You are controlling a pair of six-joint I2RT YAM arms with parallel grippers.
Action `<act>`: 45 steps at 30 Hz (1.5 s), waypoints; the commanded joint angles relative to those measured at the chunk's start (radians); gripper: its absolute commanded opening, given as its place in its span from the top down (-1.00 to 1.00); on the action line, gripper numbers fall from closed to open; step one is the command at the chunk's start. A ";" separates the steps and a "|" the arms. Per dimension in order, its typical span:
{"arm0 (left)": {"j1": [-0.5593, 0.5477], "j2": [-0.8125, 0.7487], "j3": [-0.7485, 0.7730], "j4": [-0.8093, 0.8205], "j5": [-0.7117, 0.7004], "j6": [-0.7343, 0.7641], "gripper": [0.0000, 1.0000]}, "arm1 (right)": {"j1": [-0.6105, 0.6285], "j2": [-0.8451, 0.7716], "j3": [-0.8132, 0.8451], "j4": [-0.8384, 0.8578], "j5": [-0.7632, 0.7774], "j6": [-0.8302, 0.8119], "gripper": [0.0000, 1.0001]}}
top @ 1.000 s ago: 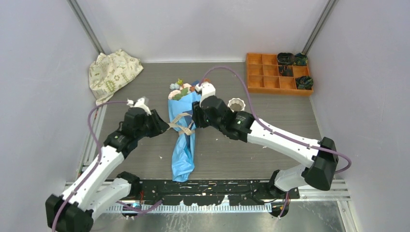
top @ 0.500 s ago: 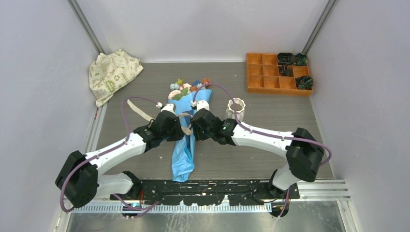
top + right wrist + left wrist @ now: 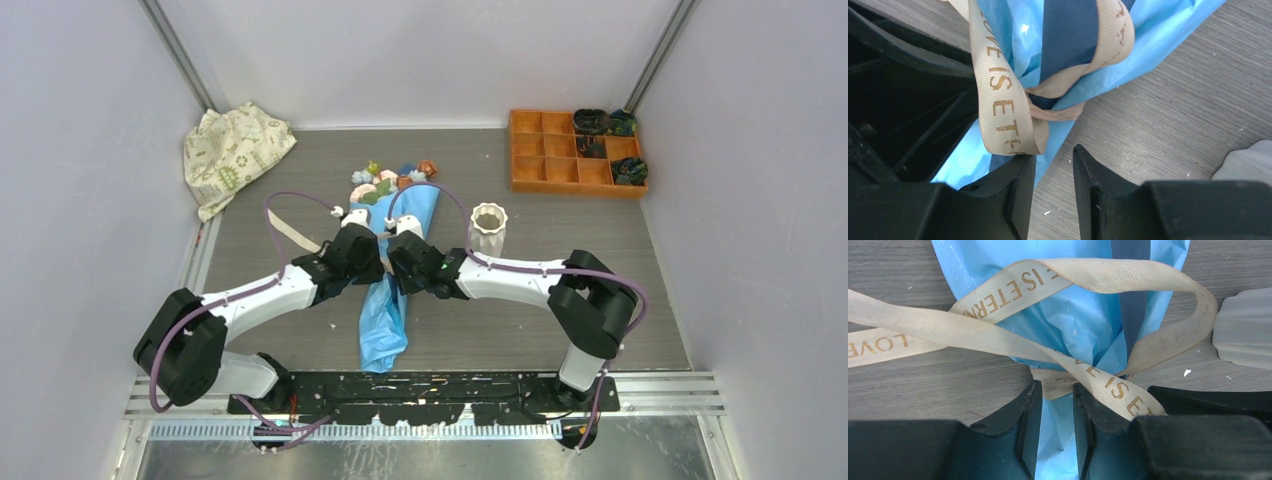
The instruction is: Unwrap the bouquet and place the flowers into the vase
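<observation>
— Where's the bouquet (image 3: 383, 320) sitting for you?

— Flat on the worktop (image 3: 560, 240) between my two arms. The flowers (image 3: 385, 180) point away from me and the vase (image 3: 487, 225) stands upright just to the right. The ribbon (image 3: 1013, 285) is slack around the wrap, I'd judge, but the knot (image 3: 1048, 107) is not yet undone.

— And the tools?

— My left tool (image 3: 1055, 387) is narrow, astride the blue paper right below the knot. I can't tell whether it pinches the paper or only straddles it. My right tool (image 3: 1054, 152) is narrow too and holds nothing, with bare worktop showing in its gap. A ribbon loop (image 3: 998, 100) lies against one fingertip (image 3: 1023, 167).

— So how do you finish the untying?

— I'd take one ribbon strand with the right, not the paper. Then I'd draw it sideways, low along the worktop, while the left pins the wrap. I'd pull slowly, and if the whole cone slides, I'd regrip. I'd also keep clear of the vase, which looks easy to tip.
</observation>
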State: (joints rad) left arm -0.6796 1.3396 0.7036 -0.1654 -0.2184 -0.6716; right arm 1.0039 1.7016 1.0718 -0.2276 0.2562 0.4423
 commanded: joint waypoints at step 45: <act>-0.002 0.213 0.131 0.204 -0.067 0.127 0.33 | -0.078 0.135 0.073 0.136 -0.043 0.014 0.29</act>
State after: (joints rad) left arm -0.6796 1.5051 0.7967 -0.0376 -0.2783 -0.5678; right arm 0.9207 1.8416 1.1439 -0.1284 0.2375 0.4484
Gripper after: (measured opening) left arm 0.332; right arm 0.357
